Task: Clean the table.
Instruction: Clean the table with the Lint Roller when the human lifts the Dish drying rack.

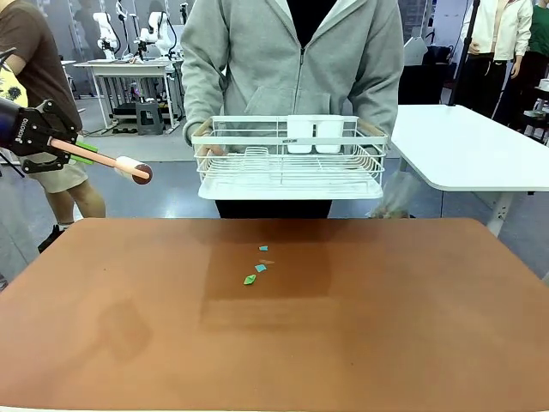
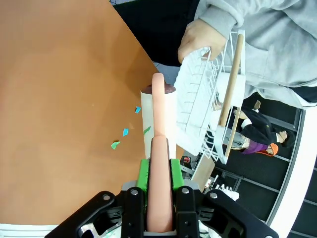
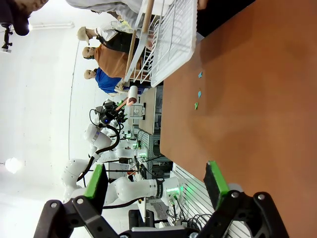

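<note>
Tabletop [image 1: 386, 326]: reddish-brown, rounded corners; wide bare stretches toward the left, right and near edges.
Scraps [image 1: 257, 268]: a few small teal and green bits, clustered just left of centre, nearer the far edge.
Rack [image 1: 290, 163]: white wire, held in a person's hands above the far edge, clear of the surface.
Left tool [image 2: 158, 173]: clenched on the pink handle of a roller [image 1: 133, 169], raised off the far-left corner.
Right tool [image 3: 156, 181]: released, pads wide apart, by the tabletop's edge.

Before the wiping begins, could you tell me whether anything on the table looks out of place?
Yes: a few small teal and green scraps lie scattered on the table, a little beyond its middle toward the person. They look like litter on the smooth top. The person holds the wire rack off it.
</note>
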`<state>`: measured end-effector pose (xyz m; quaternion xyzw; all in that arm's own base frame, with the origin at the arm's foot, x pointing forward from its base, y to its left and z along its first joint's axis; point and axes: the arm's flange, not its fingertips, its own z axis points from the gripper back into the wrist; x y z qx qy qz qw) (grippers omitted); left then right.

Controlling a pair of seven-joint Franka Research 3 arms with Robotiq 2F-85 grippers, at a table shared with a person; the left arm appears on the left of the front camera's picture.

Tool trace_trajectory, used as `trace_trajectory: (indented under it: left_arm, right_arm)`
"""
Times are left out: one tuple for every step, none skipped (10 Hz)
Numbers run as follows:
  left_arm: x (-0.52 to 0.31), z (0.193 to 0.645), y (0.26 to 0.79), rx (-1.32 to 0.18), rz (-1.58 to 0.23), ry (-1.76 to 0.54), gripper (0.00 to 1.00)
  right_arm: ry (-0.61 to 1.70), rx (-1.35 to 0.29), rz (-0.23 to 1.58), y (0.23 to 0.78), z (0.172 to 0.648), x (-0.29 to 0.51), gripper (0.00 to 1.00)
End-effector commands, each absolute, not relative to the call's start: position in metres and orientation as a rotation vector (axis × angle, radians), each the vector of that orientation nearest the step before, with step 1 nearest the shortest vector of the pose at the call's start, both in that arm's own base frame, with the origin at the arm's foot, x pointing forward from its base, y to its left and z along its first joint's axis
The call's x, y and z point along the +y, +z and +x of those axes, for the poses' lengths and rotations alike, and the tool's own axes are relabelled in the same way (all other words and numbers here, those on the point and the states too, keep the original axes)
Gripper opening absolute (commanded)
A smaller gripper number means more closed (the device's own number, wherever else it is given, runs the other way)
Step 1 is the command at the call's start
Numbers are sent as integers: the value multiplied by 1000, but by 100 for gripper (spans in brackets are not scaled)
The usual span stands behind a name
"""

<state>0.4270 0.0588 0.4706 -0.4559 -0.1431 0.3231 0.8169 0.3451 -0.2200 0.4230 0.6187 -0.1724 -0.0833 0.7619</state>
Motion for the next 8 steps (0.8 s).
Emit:
trace_trajectory:
  left_arm:
    - [58, 427, 471, -304, -971, 690, 1]
    - [58, 427, 471, -304, -971, 690, 1]
    - [59, 427, 471, -305, -972, 689, 21]
    - [57, 438, 492, -364, -891, 535, 21]
    - [46, 457, 505, -340, -826, 380, 21]
    - [34, 477, 503, -294, -742, 151, 21]
    - [26, 496, 485, -195, -660, 25, 21]
    - [20, 501, 463, -122, -640, -17, 21]
  right_arm:
    - [-172, -391, 1354, 425, 345, -219, 100]
    - [-172, -391, 1354, 425, 345, -219, 100]
    - [-172, -391, 1354, 425, 345, -219, 100]
    - [-172, -391, 1354, 425, 345, -219, 100]
    - [-172, -391, 1354, 425, 345, -219, 100]
    - [-172, -391, 1354, 425, 345, -219, 100]
    - [-172, -391, 1354, 425, 345, -219, 100]
    - [-172, -391, 1354, 425, 345, -219, 100]
